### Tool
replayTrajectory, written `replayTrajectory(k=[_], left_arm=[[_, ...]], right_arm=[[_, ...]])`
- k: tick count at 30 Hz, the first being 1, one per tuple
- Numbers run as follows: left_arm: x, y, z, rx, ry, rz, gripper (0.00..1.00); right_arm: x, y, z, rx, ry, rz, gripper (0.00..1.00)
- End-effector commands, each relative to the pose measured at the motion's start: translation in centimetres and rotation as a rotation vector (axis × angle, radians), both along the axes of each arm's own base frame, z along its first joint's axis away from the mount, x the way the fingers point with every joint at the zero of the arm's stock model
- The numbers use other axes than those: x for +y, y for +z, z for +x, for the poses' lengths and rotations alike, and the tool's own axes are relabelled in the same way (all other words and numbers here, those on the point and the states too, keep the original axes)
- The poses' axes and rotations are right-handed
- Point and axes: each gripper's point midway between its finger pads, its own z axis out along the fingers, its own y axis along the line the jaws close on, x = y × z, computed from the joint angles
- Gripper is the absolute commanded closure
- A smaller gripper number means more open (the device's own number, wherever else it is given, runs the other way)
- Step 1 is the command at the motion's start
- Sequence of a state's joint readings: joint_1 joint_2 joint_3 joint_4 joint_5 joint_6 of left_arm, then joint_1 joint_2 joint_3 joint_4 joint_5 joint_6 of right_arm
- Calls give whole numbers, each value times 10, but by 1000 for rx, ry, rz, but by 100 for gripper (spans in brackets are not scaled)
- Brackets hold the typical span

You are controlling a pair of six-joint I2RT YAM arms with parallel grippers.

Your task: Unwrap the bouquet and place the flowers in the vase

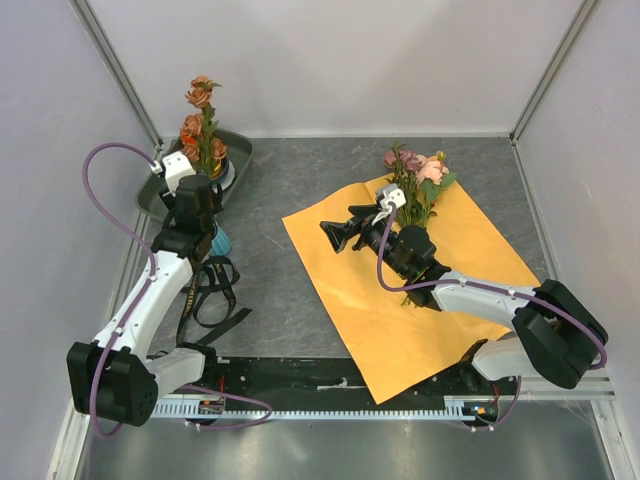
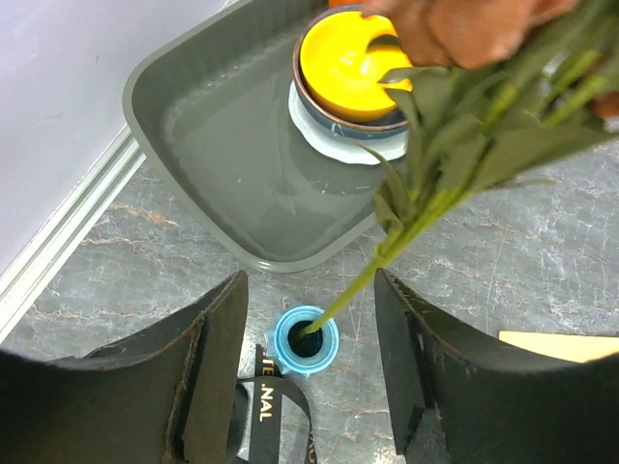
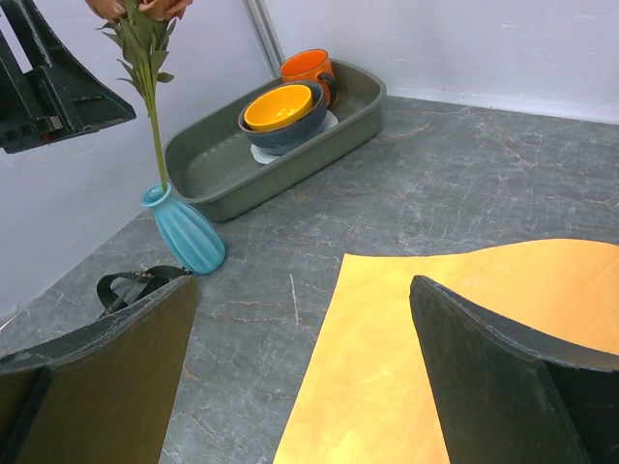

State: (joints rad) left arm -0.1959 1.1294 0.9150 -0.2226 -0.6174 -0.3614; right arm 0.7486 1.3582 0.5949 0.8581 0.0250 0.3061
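On the grey table [image 2: 542, 251], left hand [image 2: 309, 280] gapes above the vase [image 2: 279, 340], holding nothing; right hand [image 3: 305, 285] wide, empty.

Bright even light; foreground perhaps soft.

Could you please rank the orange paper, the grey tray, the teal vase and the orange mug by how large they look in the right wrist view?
1. orange paper
2. grey tray
3. teal vase
4. orange mug; it sits farther off, so vase versus mug is unsure.
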Motion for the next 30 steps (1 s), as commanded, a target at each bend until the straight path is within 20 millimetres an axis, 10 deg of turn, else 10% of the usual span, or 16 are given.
replayTrajectory(k=[1,15,22,26,30], left_arm=[[-1,-1,2,-21,16,-46,38],[-19,9,-3,-30,-102,-63,20],[-49,40,-36,-92,-314,-140,4],[-74,73,-67,-189,-488,-197,5],[-135,72,-89,-192,-847,-293,6]], right_arm=[[-1,13,4,-35,-9,28,2],[1,12,5,-30,-4,29,2],[0,6,12,13,-33,-3,2],[-24,7,47,168,-274,-3,2],[-90,-40,77,446,-632,-111,2]])
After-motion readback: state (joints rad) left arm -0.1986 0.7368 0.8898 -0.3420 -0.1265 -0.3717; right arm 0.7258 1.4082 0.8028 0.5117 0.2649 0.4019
